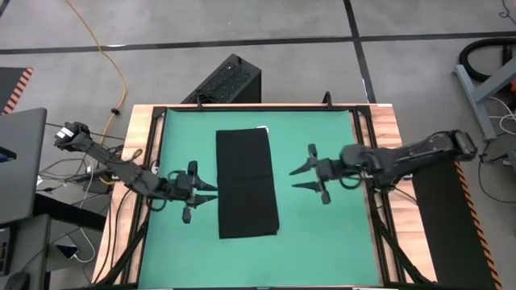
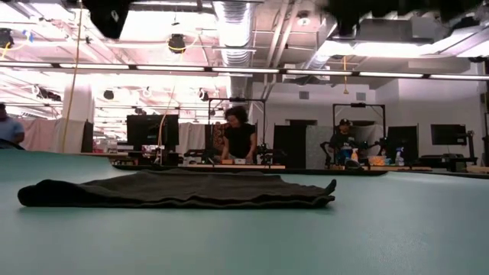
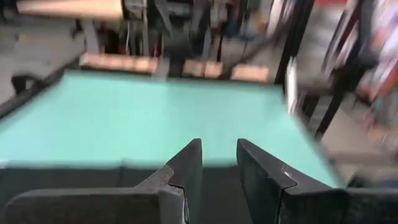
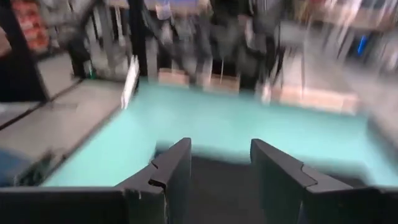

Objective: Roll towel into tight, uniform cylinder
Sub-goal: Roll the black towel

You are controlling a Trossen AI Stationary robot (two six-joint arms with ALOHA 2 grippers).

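The black towel (image 1: pixel 247 184) lies flat on the green mat (image 1: pixel 322 242), folded to a long rectangle running from far to near, with a small white tag (image 1: pixel 262 127) at its far edge. In the low view it is a low flat heap (image 2: pixel 176 191). My left gripper (image 1: pixel 214 192) hangs just off the towel's left edge, fingers a little apart and empty. My right gripper (image 1: pixel 293 179) hangs to the right of the towel, open and empty. Both point at the towel and stay above the mat. The towel shows below the fingers in both wrist views (image 3: pixel 93 177) (image 4: pixel 217 177).
A black ribbed box (image 1: pixel 230 80) stands on the floor beyond the table's far edge. Wooden borders (image 1: pixel 145 145) frame the mat. A laptop (image 1: pixel 20 161) and cables lie off to the left. People (image 2: pixel 239 137) stand in the room behind.
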